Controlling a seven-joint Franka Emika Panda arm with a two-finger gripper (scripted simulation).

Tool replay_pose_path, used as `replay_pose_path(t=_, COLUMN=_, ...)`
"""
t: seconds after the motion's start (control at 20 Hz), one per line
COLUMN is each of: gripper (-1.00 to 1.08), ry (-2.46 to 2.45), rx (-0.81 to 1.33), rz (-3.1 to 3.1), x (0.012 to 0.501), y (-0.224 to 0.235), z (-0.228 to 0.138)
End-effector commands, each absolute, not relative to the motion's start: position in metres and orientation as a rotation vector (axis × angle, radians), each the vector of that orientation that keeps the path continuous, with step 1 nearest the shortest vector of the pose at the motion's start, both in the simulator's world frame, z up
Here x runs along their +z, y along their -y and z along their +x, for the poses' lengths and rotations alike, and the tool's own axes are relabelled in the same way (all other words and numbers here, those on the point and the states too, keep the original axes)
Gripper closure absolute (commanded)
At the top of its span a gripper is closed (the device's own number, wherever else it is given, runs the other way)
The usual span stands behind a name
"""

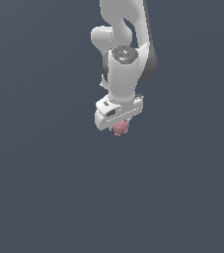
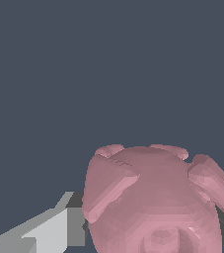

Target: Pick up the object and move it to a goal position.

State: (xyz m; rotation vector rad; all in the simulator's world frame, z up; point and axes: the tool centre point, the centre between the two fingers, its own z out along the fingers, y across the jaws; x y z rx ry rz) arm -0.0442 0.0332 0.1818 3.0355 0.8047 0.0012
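The white tool (image 1: 119, 124) points straight down with the pink knobbly object (image 1: 120, 128) right at its tip, fingers (image 2: 59, 230) pressed against its sides, clamped on it.

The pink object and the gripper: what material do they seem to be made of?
Pink object: matte, uniform pink, faceted knobs; maybe rubber or plastic, but the render leaves it open. Gripper: smooth white shell with soft shading, like painted plastic or metal; the fingers look light grey.

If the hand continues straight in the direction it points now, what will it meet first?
The hand points down at the pink lump, which already sits at its fingertips and fills the wrist view. Beyond it only the plain dark surface shows; that distance is unclear.
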Motion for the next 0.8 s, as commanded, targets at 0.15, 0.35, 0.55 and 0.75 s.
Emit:
replay_pose_path(t=0.15, gripper=1.08, ry=-0.805, rx=0.0, rz=3.036, x=0.229, y=-0.038, z=-0.051)
replay_pose_path(t=0.35, gripper=1.08, ry=-0.805, rx=0.0, rz=3.037, x=0.252, y=-0.04, z=-0.053)
replay_pose_path(t=0.55, gripper=1.08, ry=-0.805, rx=0.0, rz=3.037, x=0.266, y=-0.041, z=-0.055)
replay_pose_path(t=0.75, gripper=1.08, ry=-0.805, rx=0.0, rz=3.037, x=0.271, y=-0.041, z=-0.055)
